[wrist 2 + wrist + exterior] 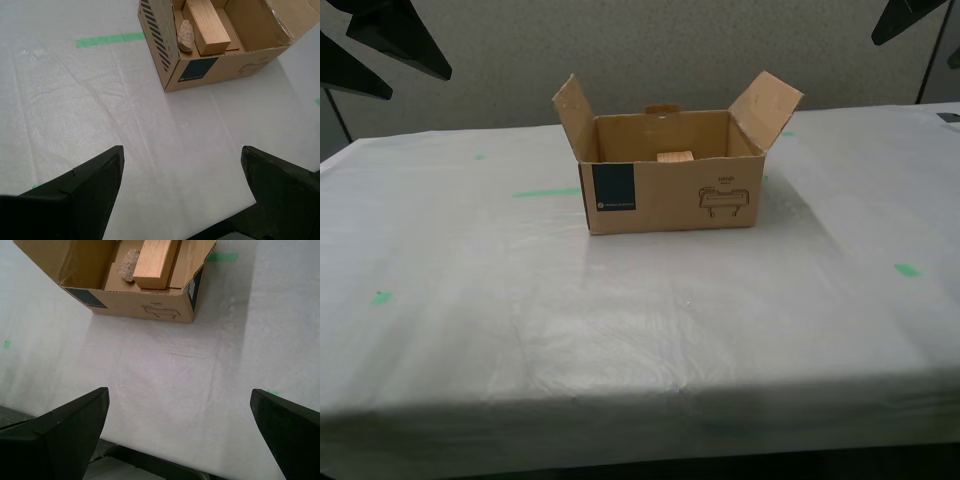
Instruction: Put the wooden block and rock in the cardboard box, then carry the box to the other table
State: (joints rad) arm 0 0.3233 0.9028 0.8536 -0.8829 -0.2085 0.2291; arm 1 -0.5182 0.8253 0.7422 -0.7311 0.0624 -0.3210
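Cardboard box: standing on the cloth-covered surface, holding wooden block and rock side by side. My first gripper and my second gripper: both spread wide, empty, raised clear, box ahead of each, neither plainly nearer.

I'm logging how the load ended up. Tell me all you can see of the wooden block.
The wooden block is a plain rectangular brick of pale tan wood with faint grain and no visible marks. It lies inside the open cardboard box, flat on the bottom. The rock sits right beside it, apparently touching. Neither gripper holds it. In the exterior view only its top shows above the box's front wall.
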